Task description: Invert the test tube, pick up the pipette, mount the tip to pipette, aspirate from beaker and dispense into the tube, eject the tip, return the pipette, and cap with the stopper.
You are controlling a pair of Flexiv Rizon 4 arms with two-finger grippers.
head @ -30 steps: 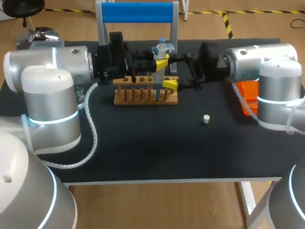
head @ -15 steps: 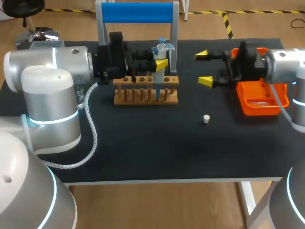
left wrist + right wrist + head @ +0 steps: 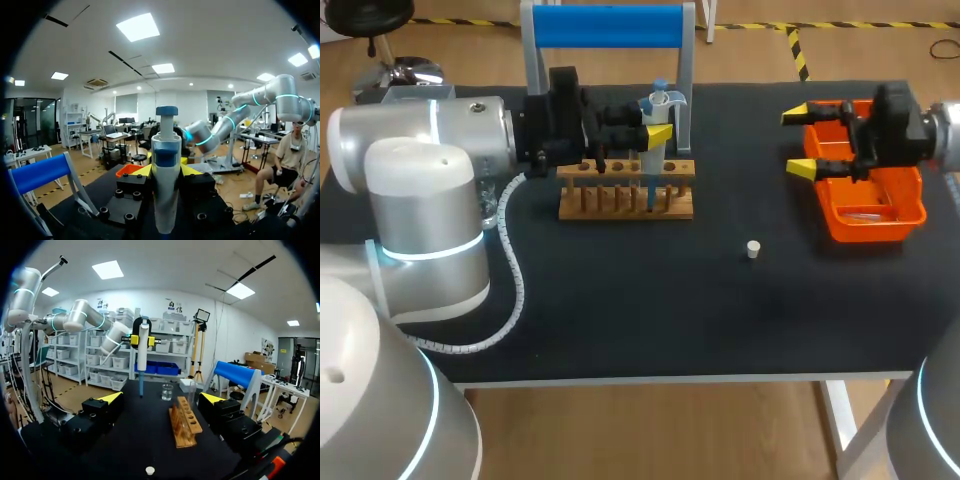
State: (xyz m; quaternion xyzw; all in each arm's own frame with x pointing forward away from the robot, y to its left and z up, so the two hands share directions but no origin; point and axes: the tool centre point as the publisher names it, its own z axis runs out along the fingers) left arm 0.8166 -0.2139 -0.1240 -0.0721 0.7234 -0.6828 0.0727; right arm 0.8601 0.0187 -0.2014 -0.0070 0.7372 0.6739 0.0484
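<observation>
My left gripper (image 3: pixel 658 132) is shut on the white and blue pipette (image 3: pixel 654 140) and holds it upright over the wooden tube rack (image 3: pixel 625 204). In the left wrist view the pipette (image 3: pixel 166 170) stands between the yellow tips. The right wrist view shows the pipette (image 3: pixel 142 354) hanging above the table, beyond the rack (image 3: pixel 185 422). A clear tube (image 3: pixel 192 391) stands at the rack's far end, and a small beaker (image 3: pixel 167 391) sits behind it. My right gripper (image 3: pixel 807 140) is open and empty at the left edge of the orange tray (image 3: pixel 892 222). The white stopper (image 3: pixel 753 249) lies on the mat.
A blue-barred pipette stand (image 3: pixel 610 26) rises behind the rack. The left arm's white cable (image 3: pixel 510 280) loops over the mat at the left. The stopper (image 3: pixel 149 470) lies on the mat to the left of my right gripper (image 3: pixel 161 399).
My right gripper has drawn back from beside the pipette and rack, moving right to the orange tray with its fingers open. The left arm and pipette have not moved.
</observation>
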